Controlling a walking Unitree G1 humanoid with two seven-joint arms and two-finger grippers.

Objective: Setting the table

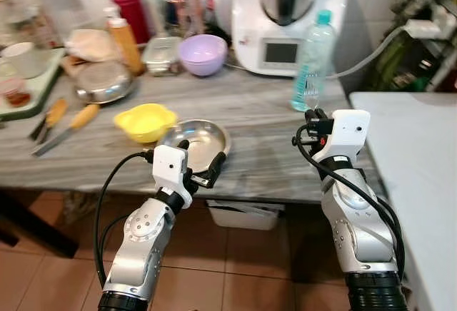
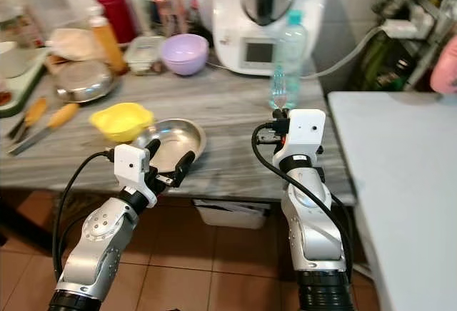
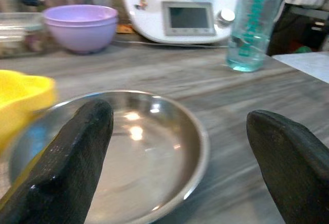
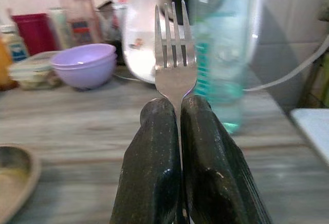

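Note:
A shallow steel plate (image 1: 196, 138) lies near the front edge of the grey marbled counter (image 1: 264, 111), touching a yellow bowl (image 1: 145, 120) on its left. My left gripper (image 1: 201, 160) is open at the plate's near rim, one finger on each side of it; in the left wrist view the plate (image 3: 139, 147) lies between the spread fingers (image 3: 77, 152). My right gripper (image 4: 177, 103) is shut on a steel fork (image 4: 175, 54), tines pointing up. It hovers over the counter just in front of a clear water bottle (image 1: 314, 61).
A white kitchen machine (image 1: 285, 18) and a purple bowl (image 1: 203, 53) stand at the back. Jars, bottles and a steel lidded pot (image 1: 103, 83) crowd the back left. Orange-handled knives (image 1: 71, 122) lie at the left. A white table (image 1: 414, 147) adjoins on the right.

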